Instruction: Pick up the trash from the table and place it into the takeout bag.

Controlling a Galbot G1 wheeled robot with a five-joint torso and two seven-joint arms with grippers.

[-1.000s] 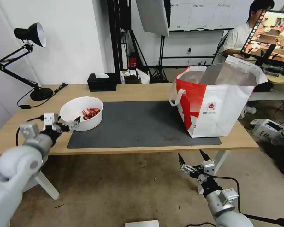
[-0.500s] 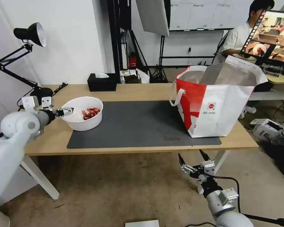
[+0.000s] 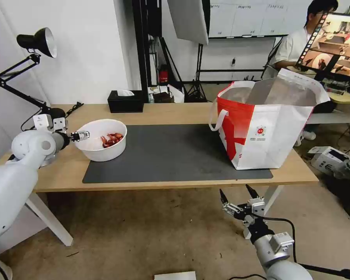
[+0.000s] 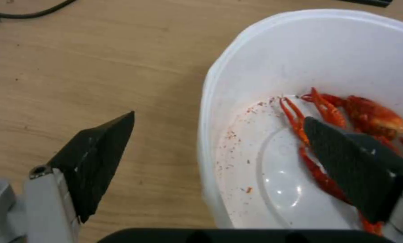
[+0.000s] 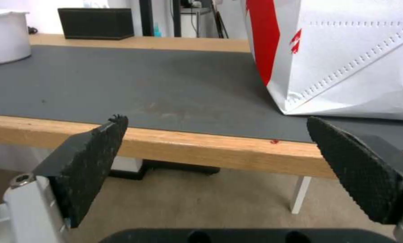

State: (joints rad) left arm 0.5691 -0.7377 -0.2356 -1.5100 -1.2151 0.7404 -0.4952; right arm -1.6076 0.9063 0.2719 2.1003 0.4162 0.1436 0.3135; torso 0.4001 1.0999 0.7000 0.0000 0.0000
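Now the tabletop (image 3: 175, 112) carries the bag (image 3: 266, 124) on its right and the bowl (image 3: 101, 139) on its left. Left hand (image 4: 219, 158) straddles the bowl's rim, fingers apart. Right hand (image 3: 237, 196) hangs below the tabletop's edge, fingers apart.

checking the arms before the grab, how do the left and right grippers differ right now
The left gripper is up at table height, straddling the rim of the white bowl, one finger inside over the red shells, one outside above the table. The right gripper hangs below the table's front edge, near the takeout bag, with nothing between its fingers. Both are open.
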